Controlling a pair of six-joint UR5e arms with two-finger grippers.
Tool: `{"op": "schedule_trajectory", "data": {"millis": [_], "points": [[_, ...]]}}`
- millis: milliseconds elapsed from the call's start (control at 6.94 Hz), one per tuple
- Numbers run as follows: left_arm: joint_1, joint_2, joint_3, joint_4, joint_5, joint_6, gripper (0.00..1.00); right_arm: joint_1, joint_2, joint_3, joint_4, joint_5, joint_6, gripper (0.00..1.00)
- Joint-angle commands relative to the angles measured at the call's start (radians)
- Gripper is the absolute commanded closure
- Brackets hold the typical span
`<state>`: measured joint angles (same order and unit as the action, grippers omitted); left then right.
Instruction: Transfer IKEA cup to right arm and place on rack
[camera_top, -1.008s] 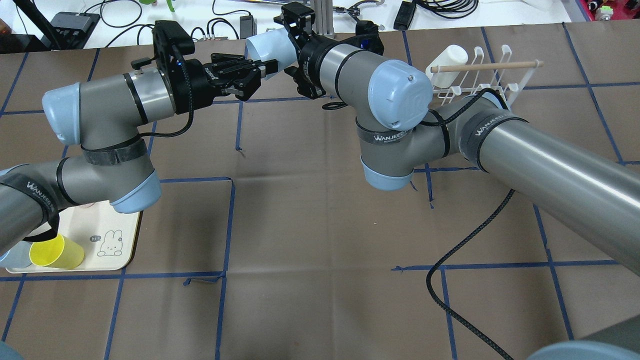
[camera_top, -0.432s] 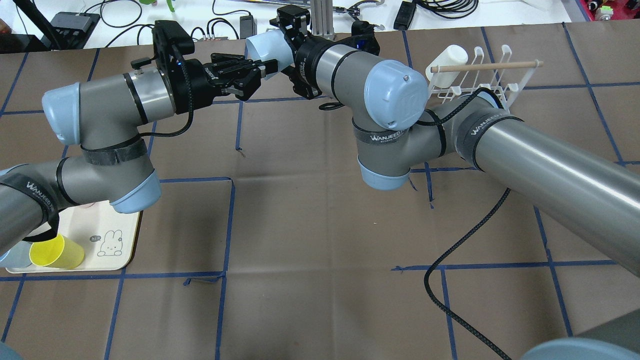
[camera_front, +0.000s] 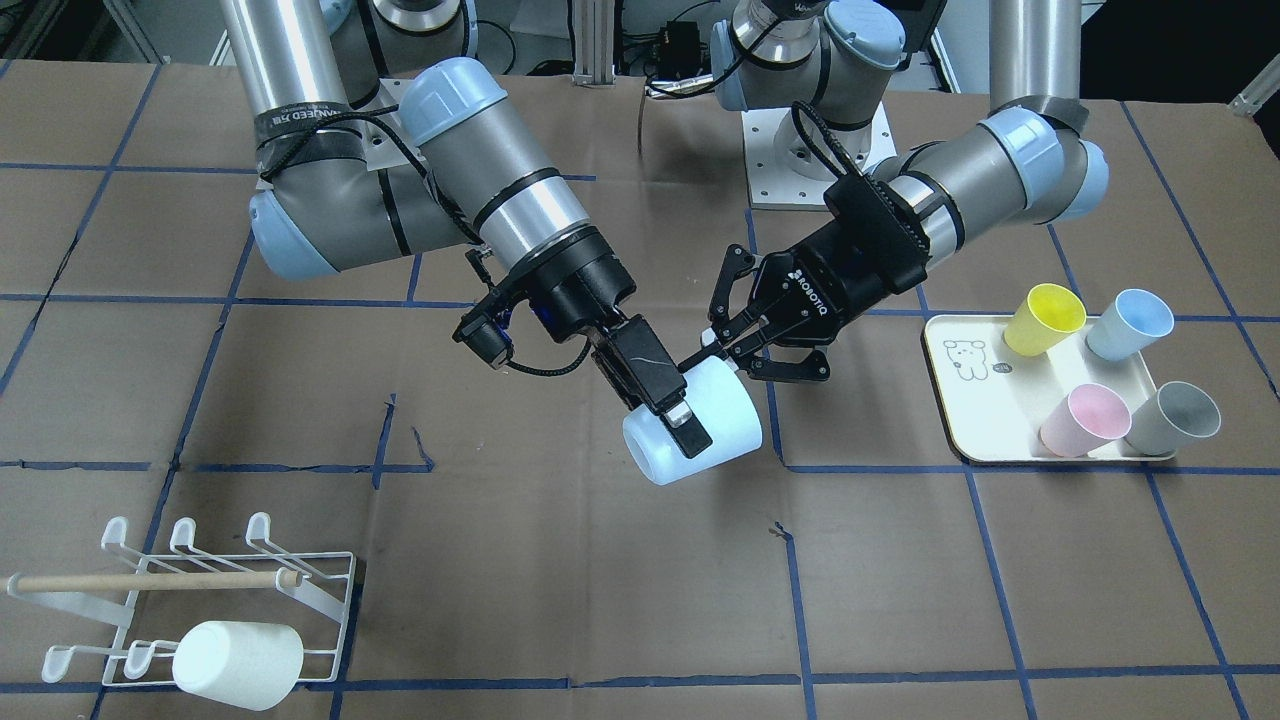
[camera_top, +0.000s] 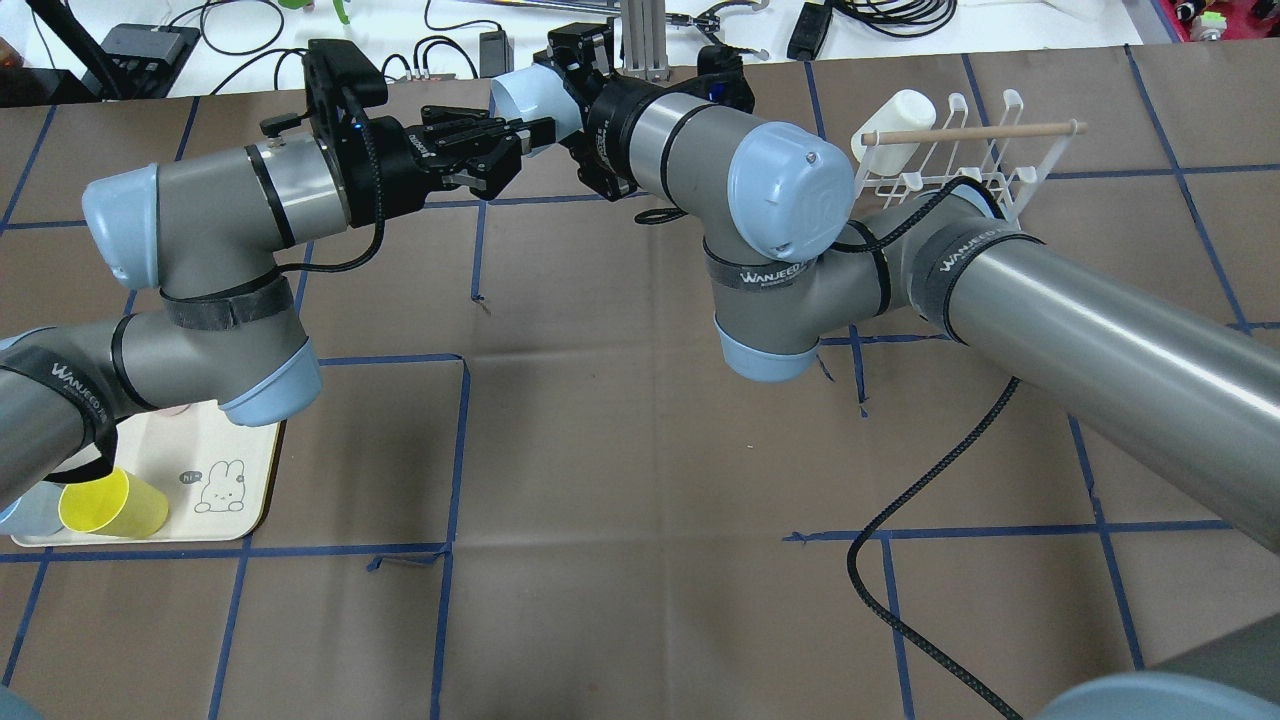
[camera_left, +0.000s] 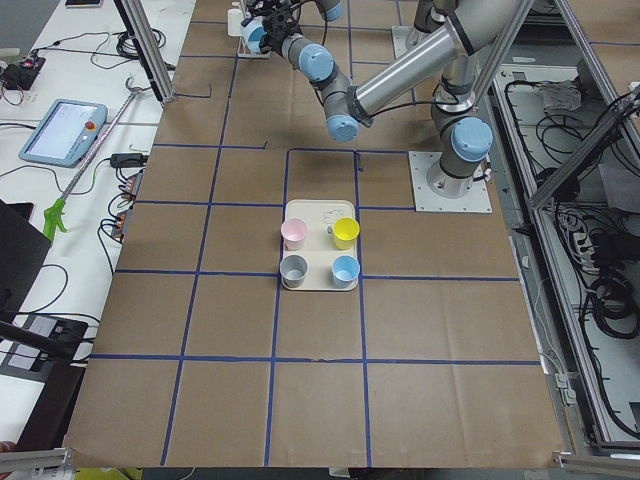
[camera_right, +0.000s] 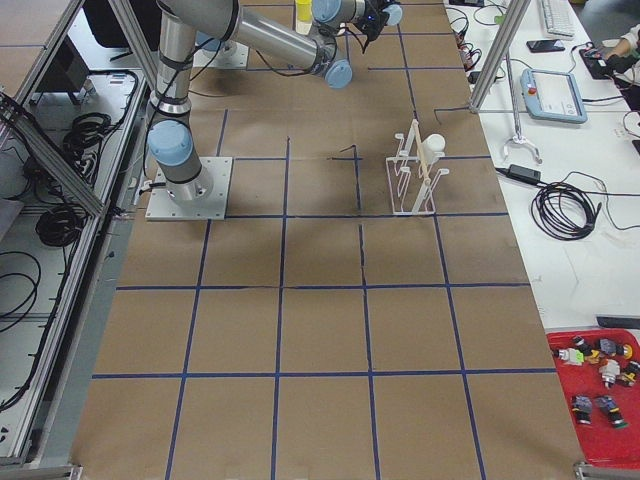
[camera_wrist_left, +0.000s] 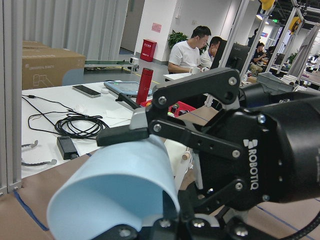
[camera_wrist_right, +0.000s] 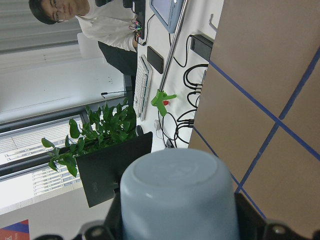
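Now the pale blue cup (camera_front: 692, 426) is hanging in the air above the counter (camera_front: 600, 580), lying on its side. The left hand is pinching the cup's wall. At the cup's 11 o'clock in the front view, the right hand is holding its fingers open around it. The white rack (camera_front: 190, 600) is sitting far off at 8 o'clock, holding a white cup (camera_front: 237, 665).

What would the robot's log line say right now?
stage: handover | cup: midair in left gripper | right gripper: open around cup | rack: holds white cup
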<state>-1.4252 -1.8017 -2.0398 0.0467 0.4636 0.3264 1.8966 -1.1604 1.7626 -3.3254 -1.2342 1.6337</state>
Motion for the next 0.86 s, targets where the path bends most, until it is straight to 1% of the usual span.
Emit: {"op": "schedule_trajectory", "data": {"millis": [0, 144, 288, 432, 576, 720], "points": [[0.0, -0.001, 0.006, -0.001, 0.003, -0.029, 0.65, 0.001, -0.001, 0.0, 0.0, -0.001, 0.0, 0.42], [0.0, -0.001, 0.007, -0.001, 0.003, -0.03, 0.46, 0.001, 0.001, 0.002, 0.0, -0.001, 0.0, 0.42], [0.0, -0.002, 0.007, 0.001, 0.003, -0.042, 0.3, 0.001, 0.001, 0.0, 0.0, 0.001, 0.0, 0.42], [0.003, -0.001, 0.009, 0.002, 0.001, -0.053, 0.11, 0.001, -0.001, 0.002, 0.0, 0.001, 0.0, 0.42], [0.015, 0.013, 0.007, 0.004, 0.001, -0.053, 0.02, 0.001, -0.001, 0.0, 0.0, 0.001, 0.0, 0.42], [0.06, 0.019, -0.002, 0.028, 0.001, -0.05, 0.01, -0.001, 0.001, -0.005, 0.0, 0.001, -0.002, 0.42]]}}
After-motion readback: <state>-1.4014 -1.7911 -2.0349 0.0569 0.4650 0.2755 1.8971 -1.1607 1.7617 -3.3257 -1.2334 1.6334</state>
